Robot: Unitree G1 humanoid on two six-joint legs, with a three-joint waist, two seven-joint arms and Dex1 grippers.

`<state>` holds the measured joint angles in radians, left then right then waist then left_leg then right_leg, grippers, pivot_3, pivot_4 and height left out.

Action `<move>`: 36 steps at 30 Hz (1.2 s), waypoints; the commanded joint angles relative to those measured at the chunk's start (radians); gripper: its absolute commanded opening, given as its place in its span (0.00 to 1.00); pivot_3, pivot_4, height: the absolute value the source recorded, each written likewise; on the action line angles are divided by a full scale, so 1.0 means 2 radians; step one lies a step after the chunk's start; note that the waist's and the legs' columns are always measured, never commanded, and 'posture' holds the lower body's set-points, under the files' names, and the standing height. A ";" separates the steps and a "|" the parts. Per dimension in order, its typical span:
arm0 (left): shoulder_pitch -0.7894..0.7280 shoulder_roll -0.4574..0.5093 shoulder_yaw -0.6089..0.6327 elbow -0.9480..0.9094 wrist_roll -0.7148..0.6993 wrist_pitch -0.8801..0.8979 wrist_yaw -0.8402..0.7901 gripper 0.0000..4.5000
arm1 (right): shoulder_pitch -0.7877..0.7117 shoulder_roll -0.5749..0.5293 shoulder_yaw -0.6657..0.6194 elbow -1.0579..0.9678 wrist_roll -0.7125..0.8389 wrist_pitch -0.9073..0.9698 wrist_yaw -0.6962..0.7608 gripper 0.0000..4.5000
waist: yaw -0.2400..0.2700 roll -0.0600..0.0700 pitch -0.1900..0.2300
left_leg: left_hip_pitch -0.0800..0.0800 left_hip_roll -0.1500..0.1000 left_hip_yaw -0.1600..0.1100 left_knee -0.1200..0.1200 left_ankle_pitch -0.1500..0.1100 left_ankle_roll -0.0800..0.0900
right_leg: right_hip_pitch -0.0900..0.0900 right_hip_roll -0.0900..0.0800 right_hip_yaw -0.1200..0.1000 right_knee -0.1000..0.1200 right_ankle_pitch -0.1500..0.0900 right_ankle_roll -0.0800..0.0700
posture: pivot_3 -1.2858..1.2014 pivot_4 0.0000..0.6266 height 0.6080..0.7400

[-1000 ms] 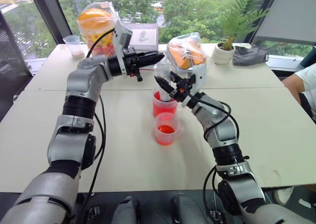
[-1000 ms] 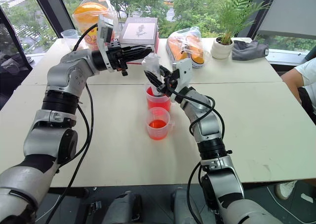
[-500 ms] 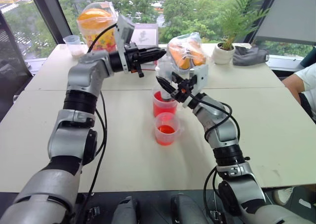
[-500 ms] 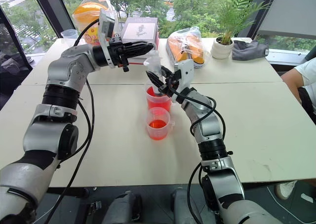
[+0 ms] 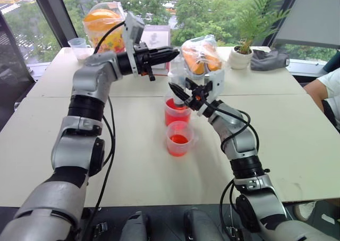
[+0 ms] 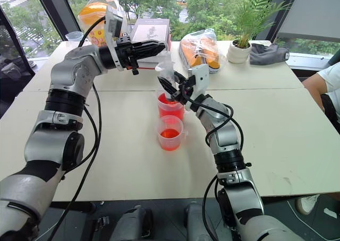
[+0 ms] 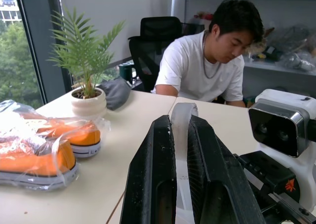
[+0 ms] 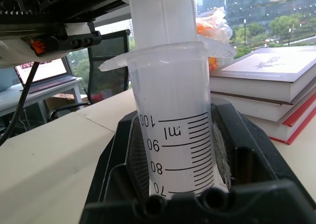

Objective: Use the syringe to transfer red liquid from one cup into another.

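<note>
The syringe [image 6: 166,70] stands upright with its lower end in the larger cup [image 5: 176,112], the farther of two red-tinted clear cups at the table's middle. My right gripper [image 5: 175,88] is shut on its clear marked barrel [image 8: 175,135], just above that cup's rim. My left gripper [image 5: 172,53] reaches in from the left, shut on the white plunger top [image 7: 180,135]. The smaller cup [image 5: 179,138] stands just in front of the larger one. Red liquid [image 5: 179,140] shows in both cups. The syringe tip is hidden inside the larger cup.
Along the table's far edge sit a small cup with pale contents [image 5: 81,49], a bagged orange jar [image 5: 103,22], stacked books [image 5: 155,39], bagged orange shoes [image 5: 201,55], a potted plant [image 5: 240,54] and a grey cloth [image 5: 268,59]. A person [image 5: 326,92] sits at the right.
My left gripper sits a touch higher with the plunger top. The right gripper and both cups are where they were.
</note>
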<state>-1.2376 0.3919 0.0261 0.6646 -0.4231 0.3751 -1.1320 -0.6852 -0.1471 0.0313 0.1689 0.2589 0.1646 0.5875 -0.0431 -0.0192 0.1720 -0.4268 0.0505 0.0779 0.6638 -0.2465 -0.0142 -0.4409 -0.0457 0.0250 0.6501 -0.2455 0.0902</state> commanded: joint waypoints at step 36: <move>0.077 0.073 0.050 -0.167 -0.040 0.069 -0.001 0.93 | -0.051 -0.052 -0.121 -0.219 0.214 0.209 -0.039 0.31 | 0.001 0.000 0.000 | 0.000 0.000 0.000 0.000 0.000 0.000 | 0.000 0.000 0.000 0.000 0.000 0.000 | 0.52 0.24 1.00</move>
<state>-1.0792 0.5309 0.1004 0.3752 -0.4779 0.5096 -1.1405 -0.7948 -0.2418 -0.1811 -0.1708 0.6017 0.5321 0.5234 -0.0409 -0.0191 0.1721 -0.4270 0.0510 0.0773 0.6639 -0.2465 -0.0142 -0.4408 -0.0462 0.0248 0.6504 -0.2454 0.0903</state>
